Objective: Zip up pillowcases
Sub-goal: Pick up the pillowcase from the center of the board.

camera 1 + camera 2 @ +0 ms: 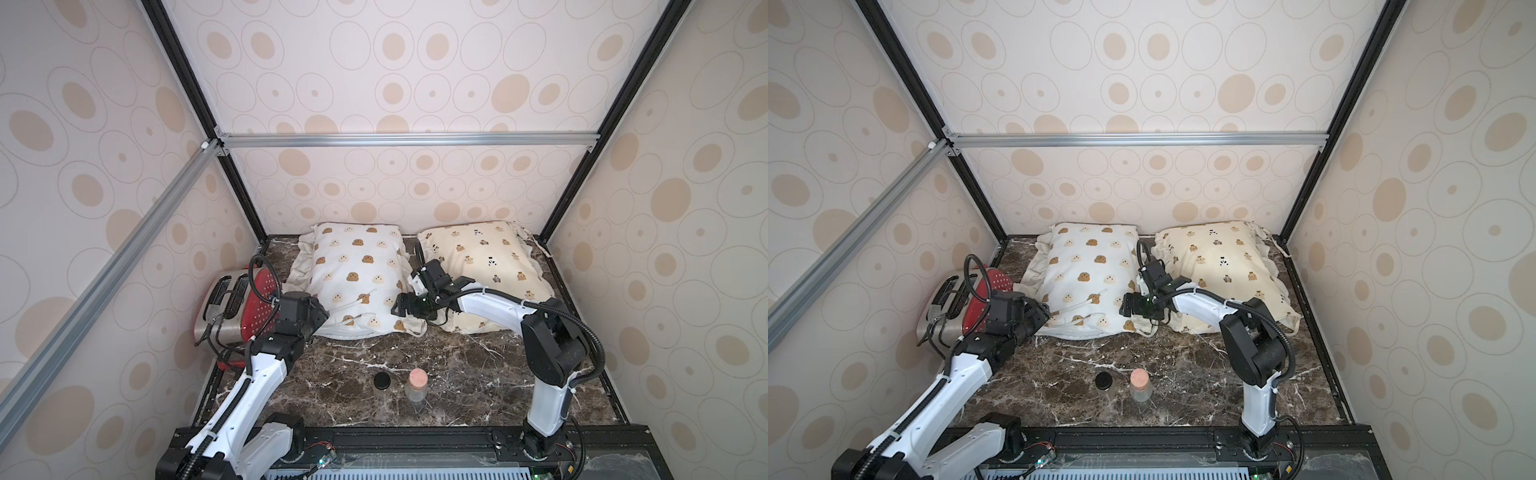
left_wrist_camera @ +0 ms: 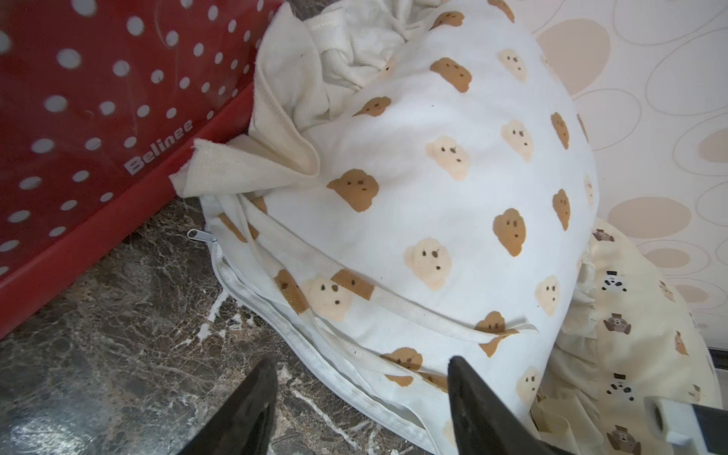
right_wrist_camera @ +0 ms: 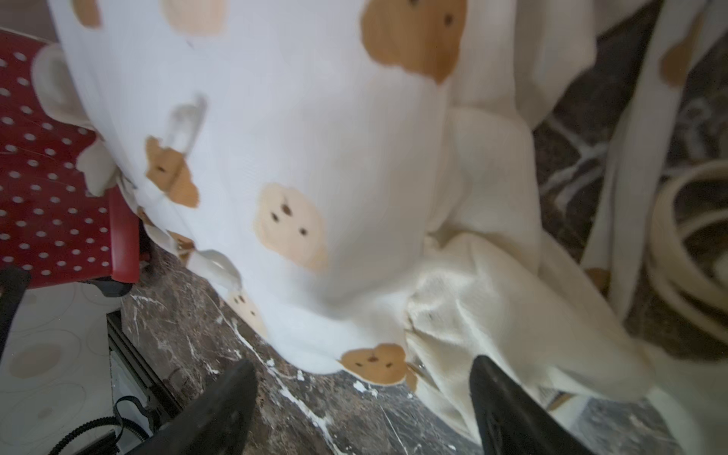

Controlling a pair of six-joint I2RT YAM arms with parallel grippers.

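My left arm [image 1: 266, 370] stretches forward from its base with the wrist tipped down, and the left gripper [image 2: 360, 364] has its jaws spread wide. My right arm [image 1: 490, 305] is bent sharply at the elbow, forearm swung inward toward the middle. The right gripper [image 3: 362, 362] is gaping too.

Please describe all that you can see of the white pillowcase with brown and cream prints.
The white pillowcase is stuffed, of soft fabric, with cream ruffles and tie strings on top. It lies flat on the marble table, its ruffle against the red toaster. The zip along its near edge looks closed, the pull at the toaster-side corner.
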